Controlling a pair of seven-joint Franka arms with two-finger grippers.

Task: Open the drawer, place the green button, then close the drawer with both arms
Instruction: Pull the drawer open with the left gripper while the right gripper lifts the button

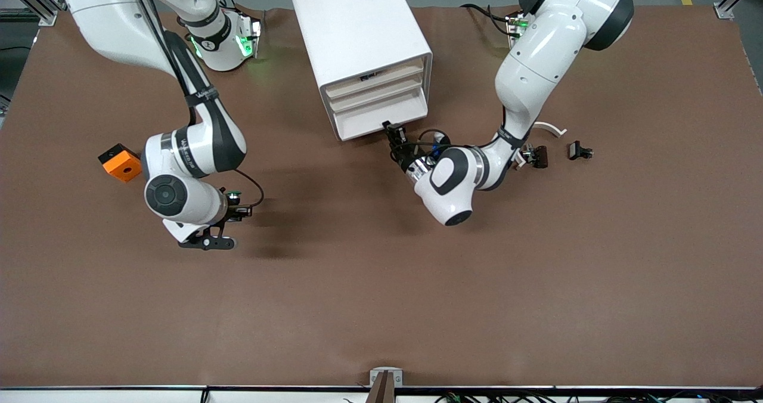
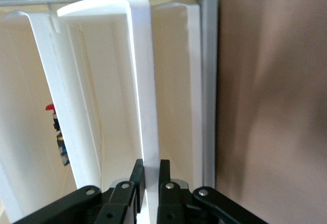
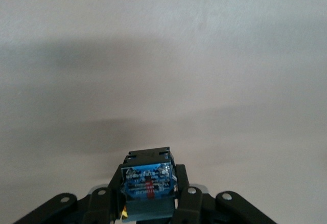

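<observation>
Between right gripper [image 3: 149, 193] fingers, button [image 3: 148, 183] (aloft)

Button [image 3: 147, 183] in right gripper [image 3: 148, 196]; middle drawer [image 2: 148, 106] in left gripper [image 2: 151, 175].

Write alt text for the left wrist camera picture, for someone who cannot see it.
The left arm's black two-finger gripper is shut on the thin white front lip of a shallow white plastic drawer of the boxy white cabinet. Cream slat fronts of neighbouring drawers sit alongside, and the brown table runs past the cabinet's edge.
</observation>
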